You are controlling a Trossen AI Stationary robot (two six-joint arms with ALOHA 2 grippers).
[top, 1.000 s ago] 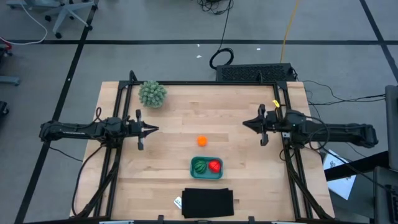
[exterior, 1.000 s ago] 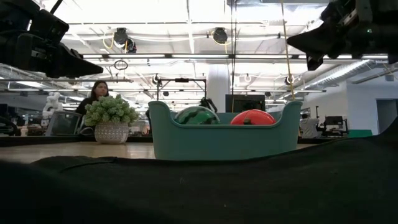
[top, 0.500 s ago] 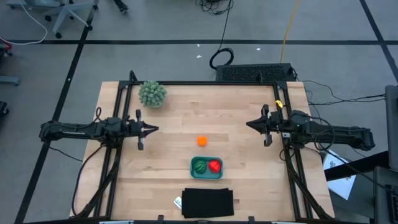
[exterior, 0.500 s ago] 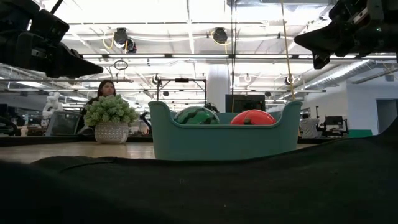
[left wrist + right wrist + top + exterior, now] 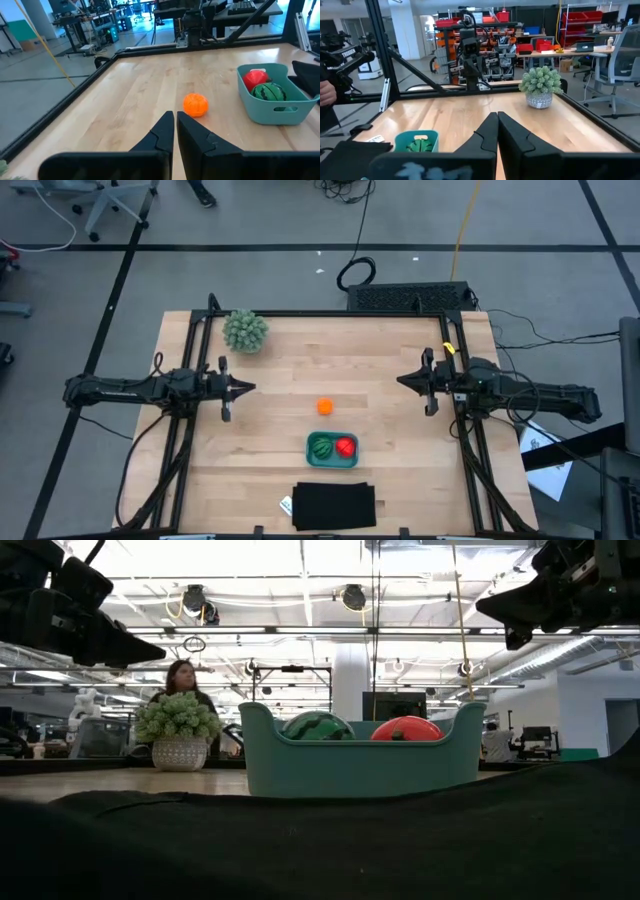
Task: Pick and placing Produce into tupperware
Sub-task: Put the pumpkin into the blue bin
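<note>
Wooden table point(image 5: 280, 370): orange piece point(image 5: 325, 407), teal tupperware point(image 5: 332, 462), potted plant point(image 5: 245, 331), black mat point(image 5: 334, 506) directly on top.

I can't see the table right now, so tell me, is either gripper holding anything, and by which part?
Nothing is held. The left gripper and right gripper are both shut on nothing, above the wooden table.

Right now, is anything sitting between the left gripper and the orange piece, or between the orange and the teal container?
Nothing visible. Bare wood lies between the shut left gripper and the orange piece, and between it and the teal container.
</note>
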